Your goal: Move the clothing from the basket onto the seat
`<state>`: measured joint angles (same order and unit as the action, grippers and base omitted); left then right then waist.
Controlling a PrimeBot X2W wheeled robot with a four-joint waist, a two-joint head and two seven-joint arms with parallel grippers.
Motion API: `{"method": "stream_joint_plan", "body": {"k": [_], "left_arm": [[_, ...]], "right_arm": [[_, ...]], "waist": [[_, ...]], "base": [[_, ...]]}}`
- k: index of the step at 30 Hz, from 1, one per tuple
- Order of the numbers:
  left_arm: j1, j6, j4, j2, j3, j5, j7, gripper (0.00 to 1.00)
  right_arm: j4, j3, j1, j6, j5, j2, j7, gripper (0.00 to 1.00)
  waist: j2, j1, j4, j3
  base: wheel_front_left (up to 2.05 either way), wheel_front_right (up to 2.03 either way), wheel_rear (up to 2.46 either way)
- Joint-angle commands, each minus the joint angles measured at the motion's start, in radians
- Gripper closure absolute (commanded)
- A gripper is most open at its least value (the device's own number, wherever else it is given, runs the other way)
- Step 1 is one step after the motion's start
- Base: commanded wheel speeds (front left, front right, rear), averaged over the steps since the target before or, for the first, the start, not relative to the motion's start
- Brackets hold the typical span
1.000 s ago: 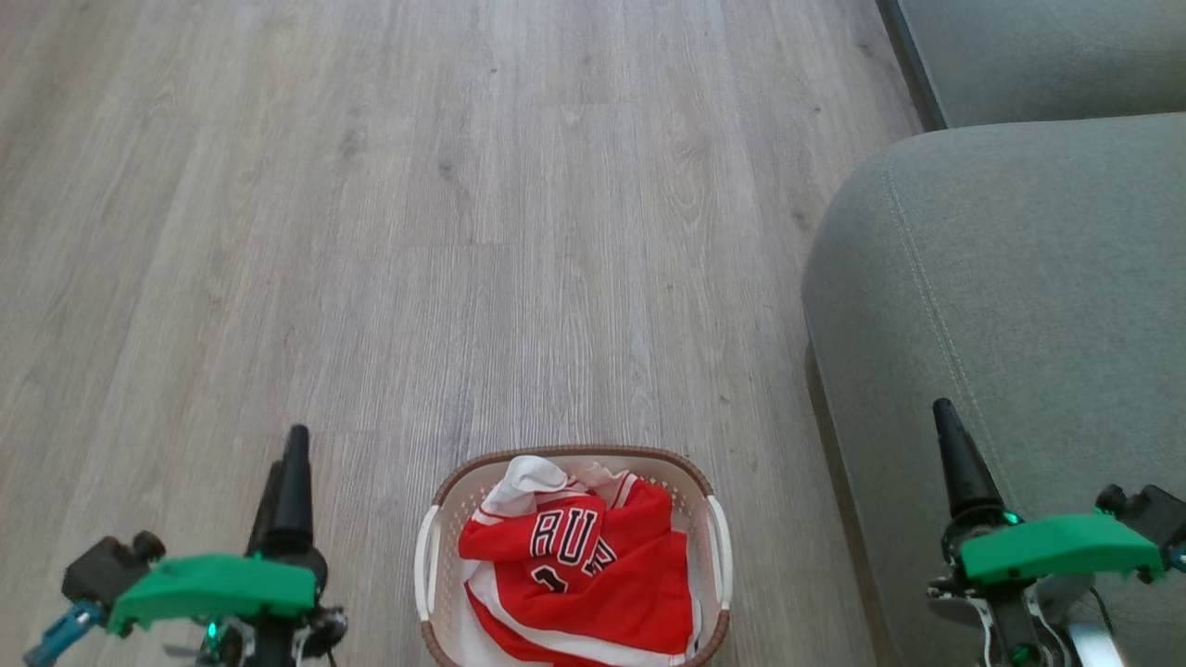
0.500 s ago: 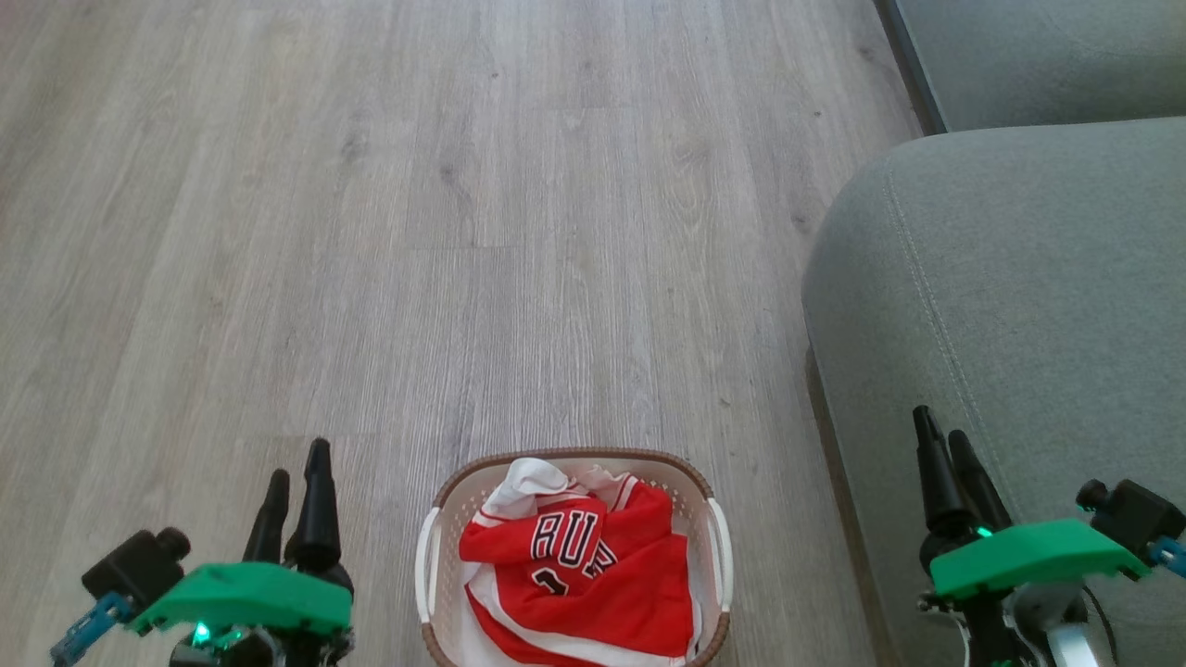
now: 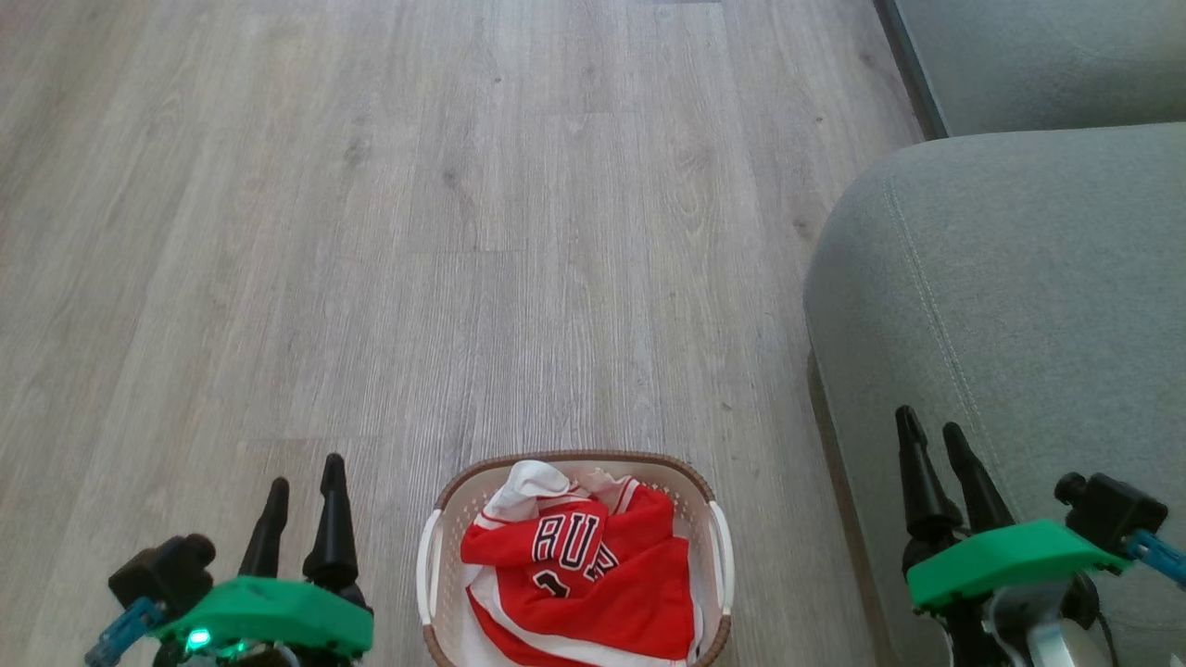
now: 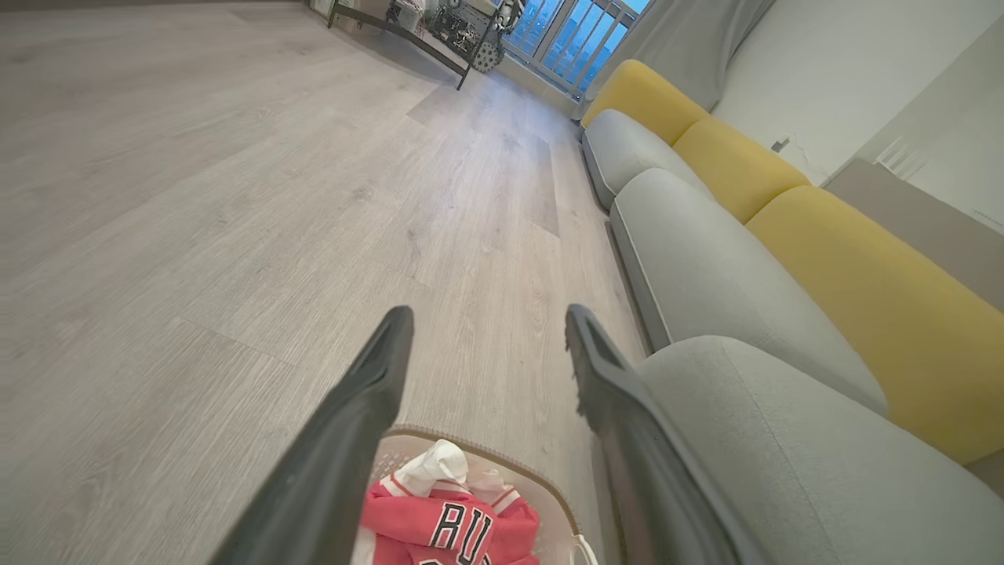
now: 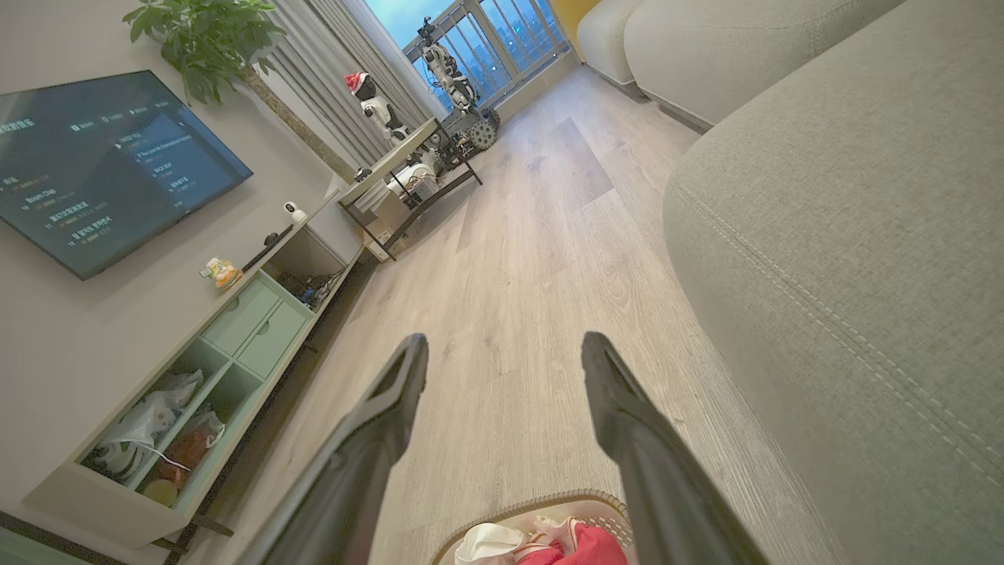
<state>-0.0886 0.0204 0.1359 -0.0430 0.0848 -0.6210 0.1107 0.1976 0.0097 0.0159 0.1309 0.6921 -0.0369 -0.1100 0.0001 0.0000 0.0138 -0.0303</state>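
The cream basket point(image 3: 433, 556) with a brown rim stands on the floor at the bottom middle of the head view. Red clothing point(image 3: 593, 584) with white trim and black letters lies crumpled inside it. The grey-green seat point(image 3: 1010, 306) rises to the right of the basket. My left gripper point(image 3: 304, 471) hangs open to the left of the basket, nothing between its fingers. My right gripper point(image 3: 931, 428) stands open over the seat's front edge, empty too. The left wrist view shows the clothing point(image 4: 447, 530) low between its open fingers point(image 4: 369, 392). In the right wrist view the basket point(image 5: 549, 502) peeks in at the bottom.
Pale wood floor point(image 3: 417, 232) spreads ahead and to the left. Another sofa cushion point(image 3: 1038, 56) lies beyond the seat, with yellow back cushions point(image 4: 863, 290) behind. A TV point(image 5: 102, 165), a green low cabinet point(image 5: 196, 377) and a side table point(image 5: 392, 180) line the far wall.
Both grippers have turned so that each now shows two separate fingers; the left one has shifted right and down, the right one left. The basket and clothing lie as before.
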Motion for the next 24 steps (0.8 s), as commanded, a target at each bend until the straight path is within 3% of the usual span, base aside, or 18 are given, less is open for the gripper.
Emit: {"method": "stream_joint_plan", "body": {"k": [1,24], "left_arm": [[0.021,0.012,-0.04,-0.014,-0.014,0.044,0.02,0.0],[-0.009,0.057,-0.056,-0.022,0.026,0.312,0.084,0.0]], "right_arm": [[-0.042,0.024,-0.012,0.0,-0.042,-0.011,-0.019,0.0],[-0.062,0.059,-0.005,0.0,-0.313,-0.012,-0.084,0.0]], "waist": [[-0.0001,0.0,0.0,0.0],[-0.0001,0.0,0.005,-0.004]], "base": [[0.0,0.0,0.0],[0.0,0.0,0.0]]}}
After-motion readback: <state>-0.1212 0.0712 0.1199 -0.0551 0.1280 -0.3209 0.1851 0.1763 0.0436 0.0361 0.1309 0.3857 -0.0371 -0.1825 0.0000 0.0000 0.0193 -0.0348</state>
